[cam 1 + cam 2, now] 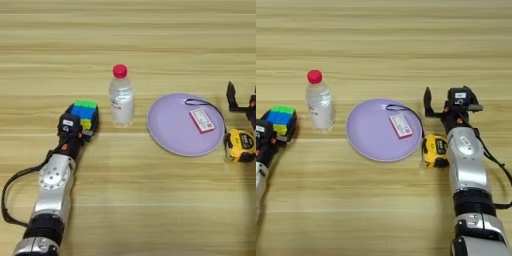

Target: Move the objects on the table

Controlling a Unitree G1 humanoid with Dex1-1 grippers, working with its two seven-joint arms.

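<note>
Lilac round plate [376, 142] sits mid-table [384, 210]: clear plastic bottle with red cap [121, 100] upright left of it, yellow-and-black tape measure [435, 150] touching its right rim. Left gripper [82, 120] clamps the multicoloured puzzle cube [84, 112]; right gripper [440, 106] hovers, fingers apart.

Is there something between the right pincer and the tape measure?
No, nothing visible. The right pincer is open, just behind the tape measure; only bare table lies between. The lilac plate lies beside, to the left.

A: Bottle [122, 100]?
B: Clear, red cap. Cube [84, 114], left of frame: green, blue, yellow.
A: Plate [172, 129]?
B: Lilac, holding a pink-and-white card [201, 120]. Tape [240, 145], right edge: yellow and black.
</note>
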